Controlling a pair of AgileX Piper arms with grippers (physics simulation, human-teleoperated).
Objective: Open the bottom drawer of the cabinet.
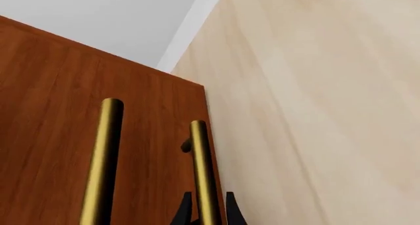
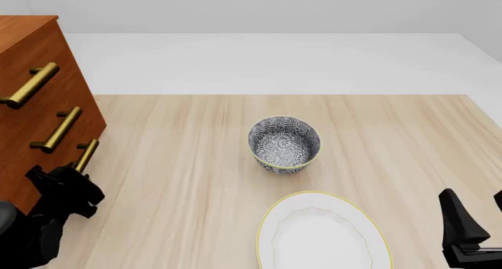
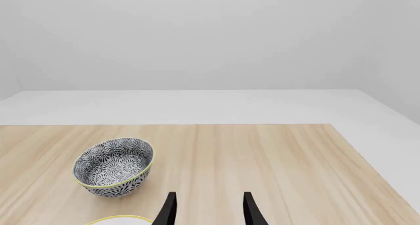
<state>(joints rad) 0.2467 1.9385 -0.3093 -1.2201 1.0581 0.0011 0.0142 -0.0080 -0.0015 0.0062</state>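
Nearest me, the left pincer had its fingers set either side of the brass handle of the bottom drawer, though I couldn't tell whether they pinched it. The right pincer hung spread above the table, near a white plate. Farther off sat a patterned bowl, with the cabinet at the far left; nothing bore any writing.

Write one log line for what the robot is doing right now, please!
step: grab handle | left gripper: around bottom drawer handle | drawer: not visibly pulled out | right gripper: open, idle | bowl, plate: untouched on table
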